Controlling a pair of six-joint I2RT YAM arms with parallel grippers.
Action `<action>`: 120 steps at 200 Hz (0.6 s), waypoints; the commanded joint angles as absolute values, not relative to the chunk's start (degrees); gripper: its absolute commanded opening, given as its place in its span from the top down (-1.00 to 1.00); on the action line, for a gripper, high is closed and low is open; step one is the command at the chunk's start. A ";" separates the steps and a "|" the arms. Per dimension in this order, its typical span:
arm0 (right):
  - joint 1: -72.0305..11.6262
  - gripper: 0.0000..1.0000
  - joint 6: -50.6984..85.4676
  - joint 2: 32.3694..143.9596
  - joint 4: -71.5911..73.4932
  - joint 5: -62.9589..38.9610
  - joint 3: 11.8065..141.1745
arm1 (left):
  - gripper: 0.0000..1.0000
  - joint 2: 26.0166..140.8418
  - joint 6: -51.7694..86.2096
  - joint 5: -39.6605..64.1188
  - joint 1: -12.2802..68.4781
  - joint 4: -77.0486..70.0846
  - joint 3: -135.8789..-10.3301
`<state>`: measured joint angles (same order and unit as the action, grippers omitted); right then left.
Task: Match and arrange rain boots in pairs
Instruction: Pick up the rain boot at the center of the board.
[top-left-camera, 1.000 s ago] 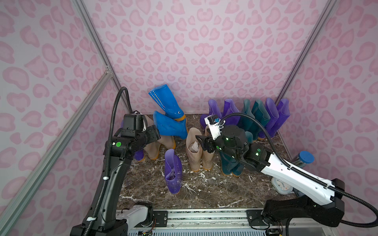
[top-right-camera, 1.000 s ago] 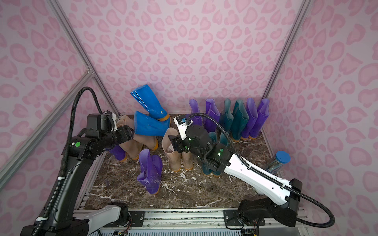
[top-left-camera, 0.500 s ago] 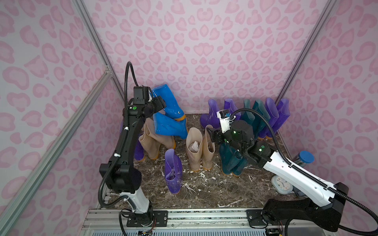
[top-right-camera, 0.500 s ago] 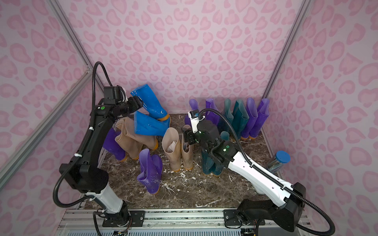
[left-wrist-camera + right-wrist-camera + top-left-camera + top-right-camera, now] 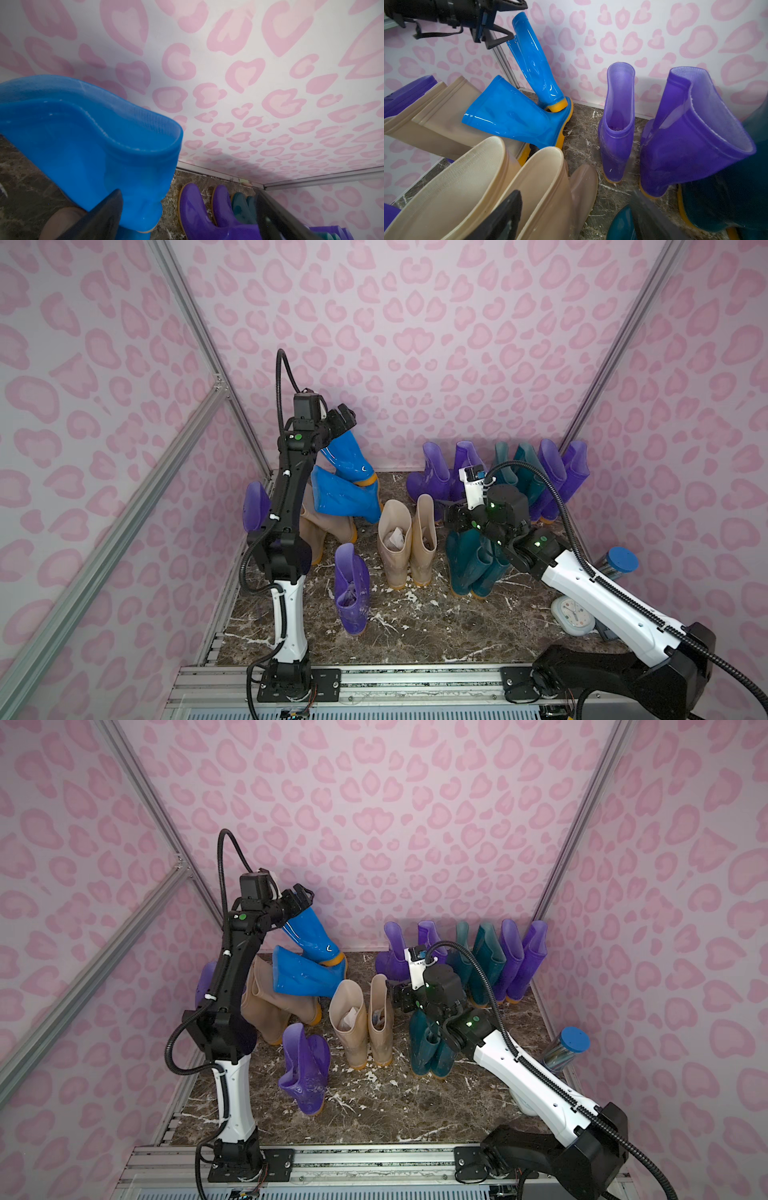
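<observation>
Now, left jaws: up from beside the beige pair [image 5: 405, 539] to the cuff of the blue boot [image 5: 349, 456], wide, not gripping.
Right jaws: backed off beige pair, wide, empty.
Blue boots [image 5: 345, 497]: behind beige pair, likely next.

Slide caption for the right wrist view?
Left gripper open at cuff of leaning blue boot; beige pair upright in front.

Colour and pattern record, boot enclosure.
The walls [image 5: 415, 323] are pale lilac-white with pink leopard-style blotches, some heart-shaped; the floor [image 5: 436, 626] is dark brown marble veined white. Glossy bright blue boots [image 5: 345, 497], translucent purple boots [image 5: 351, 589], dark teal boots [image 5: 469, 560] and beige boots [image 5: 395, 547] all carry orange-tan soles. The arms [image 5: 286, 614] are black with white links and green lights; the clock [image 5: 572, 615] is white, the cylinder [image 5: 622, 560] blue-capped.
</observation>
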<state>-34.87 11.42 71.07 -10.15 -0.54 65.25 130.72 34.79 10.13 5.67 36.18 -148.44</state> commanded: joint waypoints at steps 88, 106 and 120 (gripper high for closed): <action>-32.34 -0.63 11.26 68.99 -6.47 -6.31 61.35 | 0.19 136.93 24.93 4.14 6.77 37.77 -150.38; -32.34 -0.61 11.25 68.65 -6.34 -6.59 61.14 | 0.90 136.69 23.21 4.00 6.77 38.85 -150.32; -32.27 -0.60 11.25 68.64 -6.14 -6.77 61.24 | 0.95 135.93 22.05 6.39 6.87 38.26 -150.12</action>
